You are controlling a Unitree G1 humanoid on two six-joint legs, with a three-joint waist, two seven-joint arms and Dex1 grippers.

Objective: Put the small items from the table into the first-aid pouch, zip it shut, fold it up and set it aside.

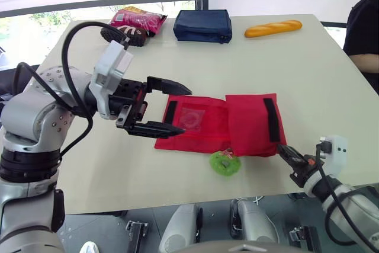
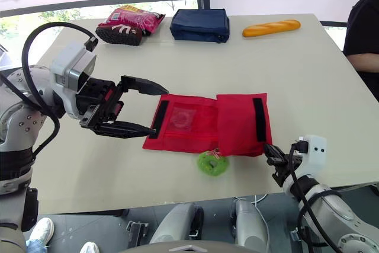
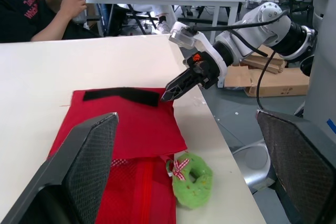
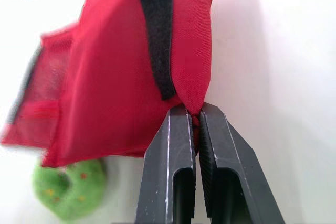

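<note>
The red first-aid pouch (image 1: 201, 124) lies flat at the table's middle, its right flap (image 1: 251, 124) folded over the mesh pocket. Black velcro strips (image 1: 272, 119) run across each end. A green ring toy (image 1: 225, 162) with a small checked bow rests on the table against the pouch's near edge. My left gripper (image 1: 185, 111) hovers open at the pouch's left end, one finger on either side of the velcro there. My right gripper (image 4: 195, 109) is shut on the near right corner of the folded flap, red fabric pinched between its fingers (image 4: 170, 145).
At the table's far side lie a navy pouch (image 1: 202, 26), a pink snack bag (image 1: 137, 21) on a dark item, and a baguette (image 1: 273, 28). A person in black (image 1: 364, 34) sits at the right edge. The table's near edge runs well in front of the green ring.
</note>
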